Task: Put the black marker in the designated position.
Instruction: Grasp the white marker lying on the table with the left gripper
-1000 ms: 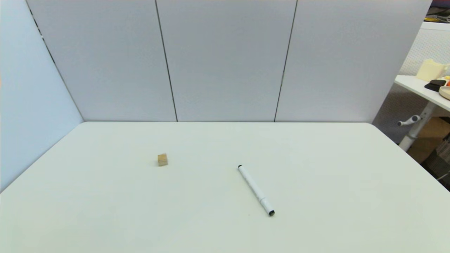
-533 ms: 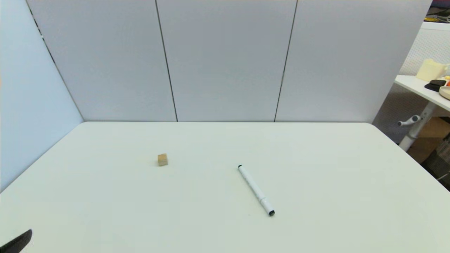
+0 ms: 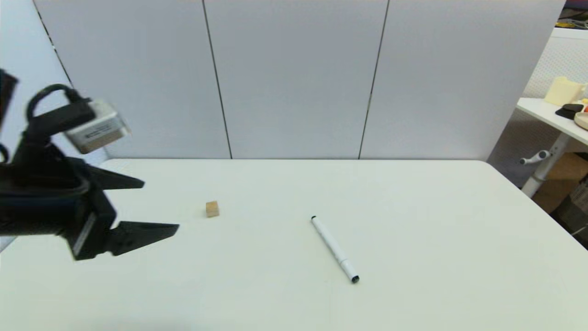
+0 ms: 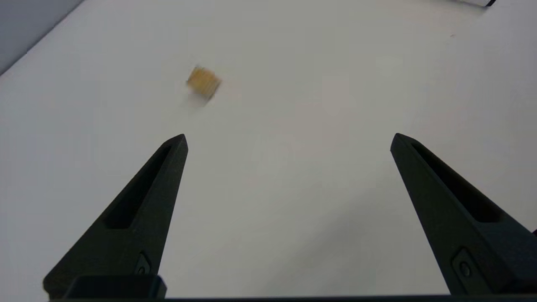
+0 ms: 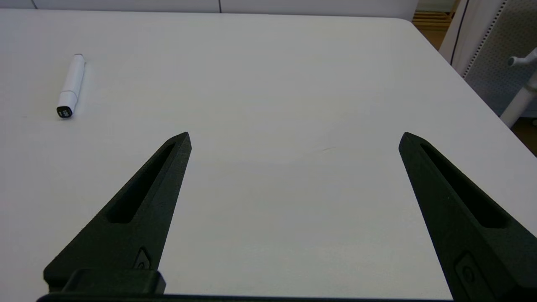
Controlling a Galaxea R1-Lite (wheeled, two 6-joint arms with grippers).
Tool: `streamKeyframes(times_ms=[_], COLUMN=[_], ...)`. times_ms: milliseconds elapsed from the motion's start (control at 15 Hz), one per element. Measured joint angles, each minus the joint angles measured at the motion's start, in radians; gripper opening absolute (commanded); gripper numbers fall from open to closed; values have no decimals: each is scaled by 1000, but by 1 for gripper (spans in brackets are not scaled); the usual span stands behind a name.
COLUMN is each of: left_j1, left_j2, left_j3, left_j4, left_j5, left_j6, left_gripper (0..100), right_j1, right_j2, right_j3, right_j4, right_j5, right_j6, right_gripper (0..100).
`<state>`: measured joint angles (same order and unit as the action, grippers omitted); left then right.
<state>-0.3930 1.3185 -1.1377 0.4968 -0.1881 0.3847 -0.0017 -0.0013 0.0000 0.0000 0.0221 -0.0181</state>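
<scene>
The black marker [image 3: 334,249], a slim white pen with dark ends, lies flat and diagonal on the white table [image 3: 413,207], right of centre. Its cap end also shows in the right wrist view [image 5: 70,87]. A small tan cube [image 3: 212,209] sits left of centre and appears ahead of the fingers in the left wrist view [image 4: 203,81]. My left gripper [image 3: 161,206] hangs open above the table's left side, left of the cube and far from the marker. My right gripper [image 5: 293,138] is open over bare table, out of the head view.
Grey partition panels [image 3: 294,78] close off the back and left of the table. Beyond the right edge stands another table [image 3: 558,119] with small items on it. The table's rounded right edge shows in the right wrist view.
My left arm has swung up from the bottom left corner partly into view over the table's left side. Marker and cube have not moved.
</scene>
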Motion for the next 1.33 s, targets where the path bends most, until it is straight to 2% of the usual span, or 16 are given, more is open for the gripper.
streamKeyframes(times_ms=[400, 667, 1133, 1333], left_j1=[-192, -310, -396, -419], left_j2=[397, 578, 758, 794], left_j3=[-301, -481, -640, -656], left_j4=[-61, -68, -70, -71], left_j5=[-2, 24, 61, 161], left_j6=[-23, -160, -397, -470], left_gripper=[100, 100, 100, 100], right_j1=[0, 0, 0, 0], right_j2=[0, 0, 0, 0], right_j3=[0, 0, 0, 0], right_j4=[0, 0, 0, 0], right_j5=[1, 0, 1, 0], right_j6=[0, 0, 1, 0], right_gripper=[100, 100, 100, 100])
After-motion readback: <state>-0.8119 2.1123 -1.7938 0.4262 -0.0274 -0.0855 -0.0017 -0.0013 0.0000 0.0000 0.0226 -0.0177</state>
